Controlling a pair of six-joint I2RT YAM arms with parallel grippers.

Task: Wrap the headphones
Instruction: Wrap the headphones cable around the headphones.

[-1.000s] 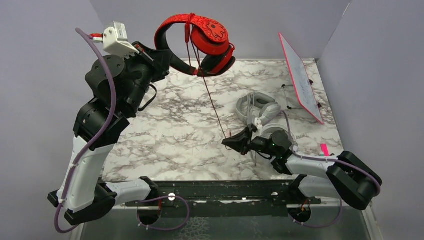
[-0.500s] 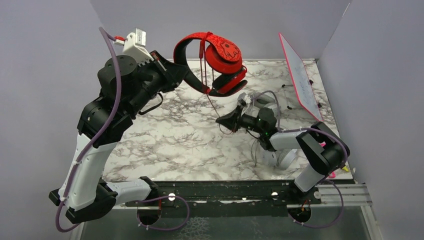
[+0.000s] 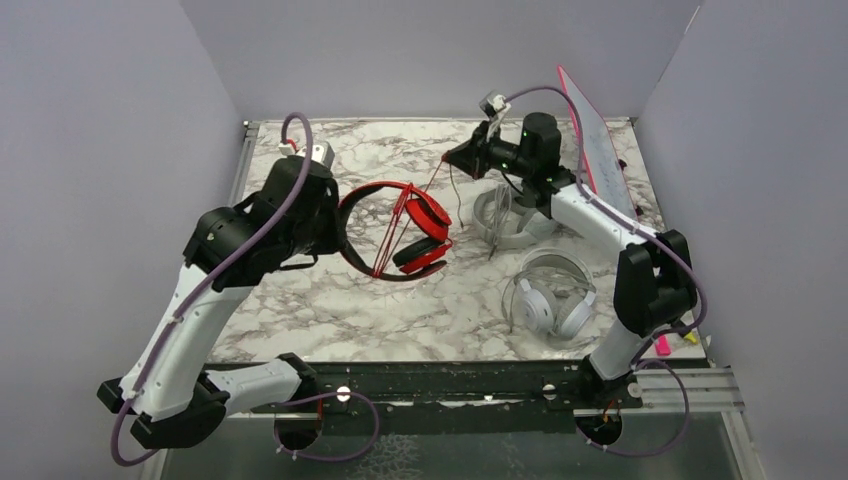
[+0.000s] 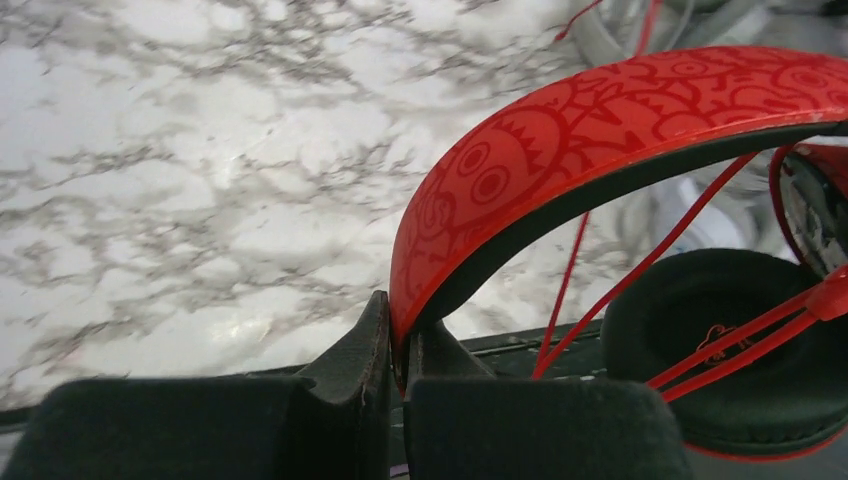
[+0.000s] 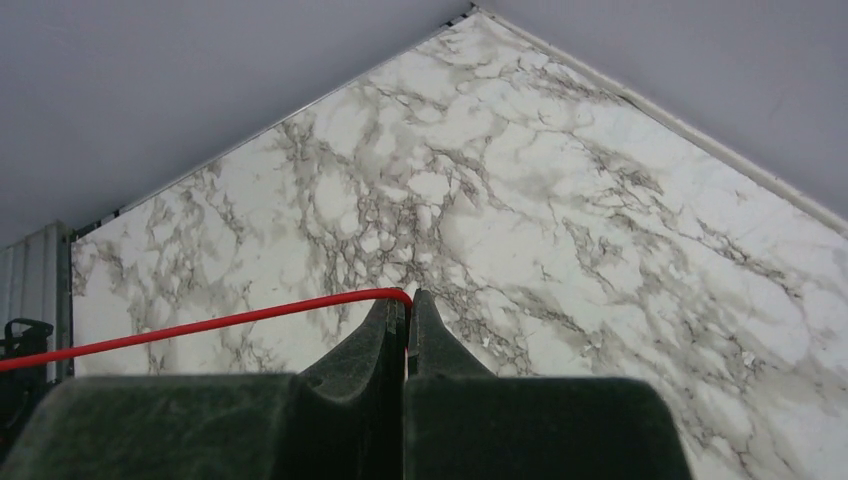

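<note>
The red-and-black headphones (image 3: 412, 222) hang well above the table's middle, with red cable (image 3: 395, 232) looped across the band. My left gripper (image 3: 336, 222) is shut on the red patterned headband (image 4: 560, 150), seen close in the left wrist view. My right gripper (image 3: 450, 156) is at the far middle, shut on the red cable (image 5: 230, 320), which runs taut from the headphones up to it. The light grey headset (image 3: 505, 215) lies right of centre. The white-silver headset (image 3: 550, 295) lies nearer, at the right.
A white board with a red rim (image 3: 598, 150) leans against the right wall at the back. Grey walls close in the marble table (image 3: 300, 310) on three sides. A pink item (image 3: 662, 345) lies by the right arm's base.
My left gripper lowered the red headphones from high at the back to well above the table's middle. My right gripper moved from the front middle to the far middle, pulling the cable.
</note>
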